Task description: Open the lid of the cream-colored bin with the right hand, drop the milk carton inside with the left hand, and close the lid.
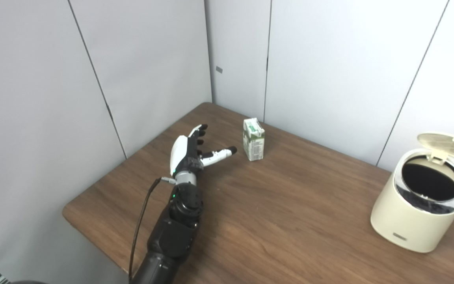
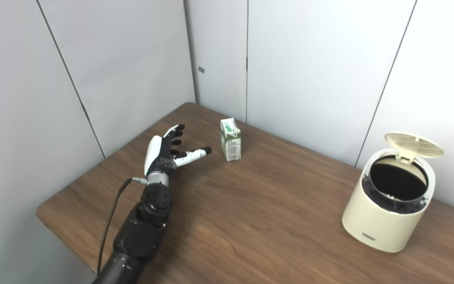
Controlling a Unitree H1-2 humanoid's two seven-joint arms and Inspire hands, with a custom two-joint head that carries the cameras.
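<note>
Left hand [image 1: 190, 152] spread wide and holding nothing, near the upright milk carton [image 1: 253, 139] but apart from it. Cream-colored bin [image 2: 384, 215] well apart on the table [image 1: 274, 221], lid [image 2: 413, 144] raised.

The worktop [image 1: 274, 221] looks like dark brown wood-grain laminate, smooth with a soft sheen. Near its far corner, the milk carton [image 1: 253, 139] appears to be printed paperboard, matt, in white and green. At the right edge, the cream-colored bin [image 1: 404, 213] looks like smooth satin plastic; its raised lid [image 1: 447, 144] shows a ribbed underside, and a glossy black liner sits inside. The left hand [image 1: 190, 152] has a glossy white plastic shell and black fingers [image 1: 201, 136].
</note>
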